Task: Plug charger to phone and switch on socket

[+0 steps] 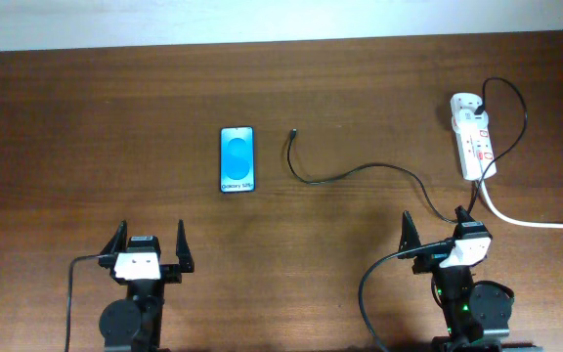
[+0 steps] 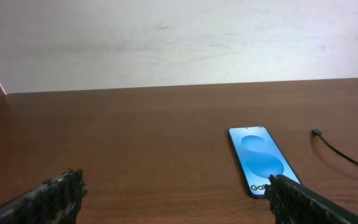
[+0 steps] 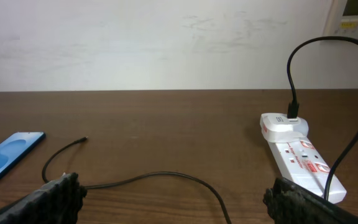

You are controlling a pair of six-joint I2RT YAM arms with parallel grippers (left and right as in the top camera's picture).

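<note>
The phone (image 1: 237, 159) lies flat at the table's middle, blue screen up; it also shows in the left wrist view (image 2: 261, 158) and at the left edge of the right wrist view (image 3: 5, 158). The charger cable (image 1: 360, 170) runs from an adapter in the socket (image 1: 472, 142) leftward to its free plug tip (image 1: 292, 133), a little right of the phone. The cable (image 3: 160, 177) and socket (image 3: 300, 158) show in the right wrist view. My left gripper (image 1: 149, 242) is open and empty, near the front edge. My right gripper (image 1: 437, 223) is open and empty, below the cable.
A thick white cord (image 1: 536, 223) leaves the socket's near end toward the right edge. A pale wall stands behind the table's far edge. Black arm cables (image 1: 368, 288) loop beside the right arm's base.
</note>
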